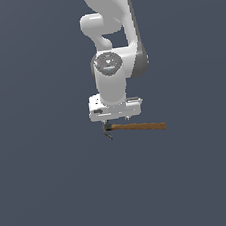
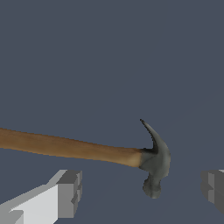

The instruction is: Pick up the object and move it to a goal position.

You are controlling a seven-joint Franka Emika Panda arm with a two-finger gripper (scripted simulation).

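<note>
The object is a small claw hammer [image 1: 137, 127] with a dark grey head [image 2: 155, 162] and a slim brown wooden handle [image 2: 65, 146]. In the exterior view its head lies under my hand and its handle points to the exterior view's right. My gripper [image 1: 116, 119] hangs just above the head end and is open. In the wrist view the gripper [image 2: 142, 190] has its two grey fingertips [image 2: 69, 192] far apart, with the hammer head between them and touching neither. The goal position is out of view.
A plain dark blue-grey surface [image 1: 55, 193] fills both views. The white arm [image 1: 108, 45] rises straight up from the hand.
</note>
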